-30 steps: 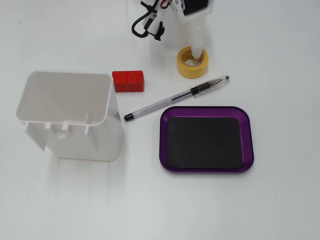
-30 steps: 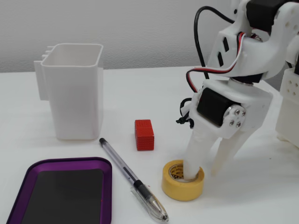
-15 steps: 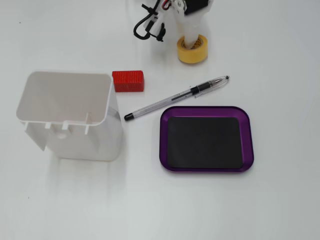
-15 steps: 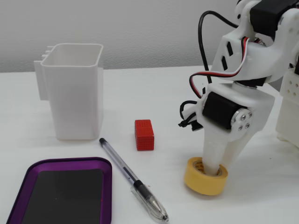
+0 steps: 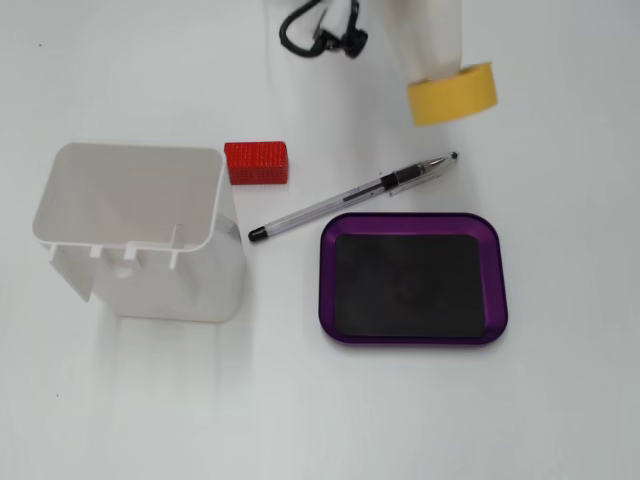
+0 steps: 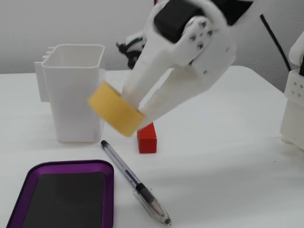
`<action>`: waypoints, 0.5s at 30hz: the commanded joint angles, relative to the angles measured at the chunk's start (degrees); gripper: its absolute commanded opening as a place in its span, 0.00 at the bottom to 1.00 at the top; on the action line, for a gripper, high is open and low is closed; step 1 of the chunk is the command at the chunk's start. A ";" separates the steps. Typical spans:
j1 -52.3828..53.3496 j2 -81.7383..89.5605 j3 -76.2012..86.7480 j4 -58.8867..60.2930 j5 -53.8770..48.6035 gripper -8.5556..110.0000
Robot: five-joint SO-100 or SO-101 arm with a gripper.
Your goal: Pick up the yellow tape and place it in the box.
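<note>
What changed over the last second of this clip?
The gripper closed on the yellow tape, lifted it off the table and swung it up into the air. The purple tray, pen, red block and white container stayed put.

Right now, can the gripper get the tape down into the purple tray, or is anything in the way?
Probably yes. The gripper holds the yellow tape lifted clear of the table, and the purple tray lies open and empty. Only the pen lies beside its rim.
</note>
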 commanded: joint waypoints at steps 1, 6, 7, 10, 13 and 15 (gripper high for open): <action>0.18 -10.11 -6.50 -4.13 0.70 0.07; 1.05 -23.20 -15.73 -4.13 5.01 0.07; 1.67 -25.05 -17.05 -4.13 5.36 0.07; 2.55 -29.79 -19.95 -4.13 5.36 0.07; 2.55 -32.43 -20.57 -4.13 4.92 0.07; 2.72 -33.13 -20.57 -4.04 4.83 0.07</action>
